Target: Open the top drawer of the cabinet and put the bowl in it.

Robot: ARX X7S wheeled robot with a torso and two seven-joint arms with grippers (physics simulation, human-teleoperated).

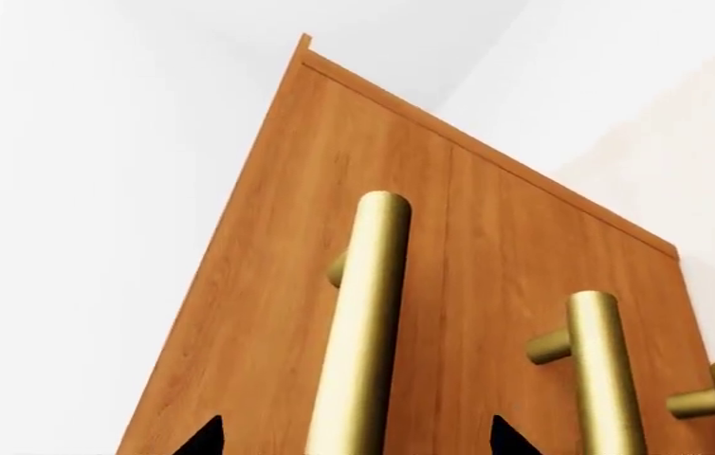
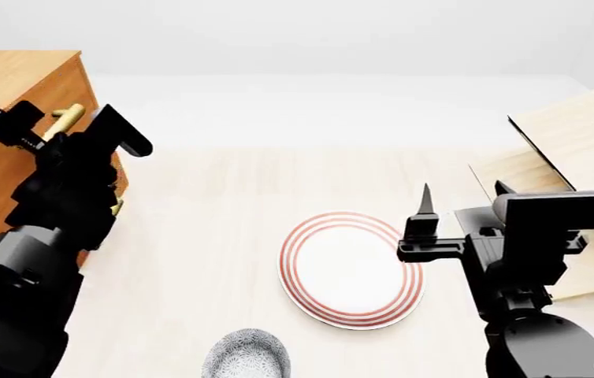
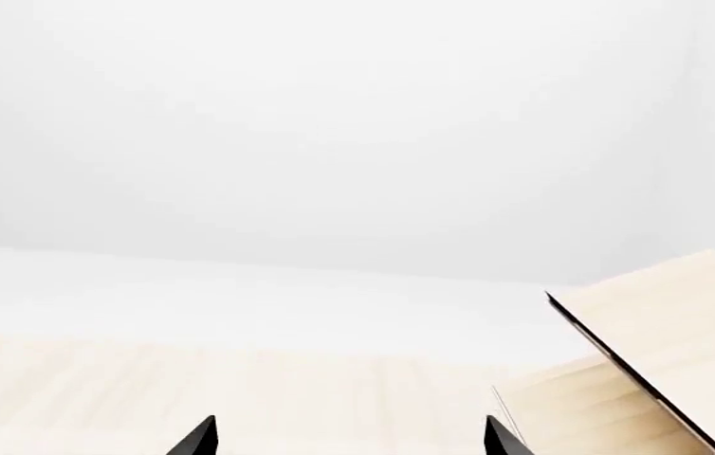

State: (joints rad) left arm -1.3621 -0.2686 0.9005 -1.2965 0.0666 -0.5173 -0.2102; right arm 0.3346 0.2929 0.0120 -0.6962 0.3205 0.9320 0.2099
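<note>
Cabinet (image 2: 8, 118) far left on the surface (image 2: 202, 236). My left claw (image 1: 351, 441), fingers apart, straddles the top drawer's (image 1: 282, 313) brass handle (image 1: 364, 322); drawer closed. Bowl (image 2: 246, 356) near the front, beside the plate (image 2: 352, 269). Right claw (image 3: 351, 441) apart, empty.

A pale wood desk (image 2: 213, 236) fills the foreground, its far edge meeting a plain white wall (image 2: 328, 35) — evenly lit, with only soft shadows. At the desk's right edge stands a tilted light-wood shelf rack (image 2: 581, 142) with a dark underside — nothing on its slanted boards.
</note>
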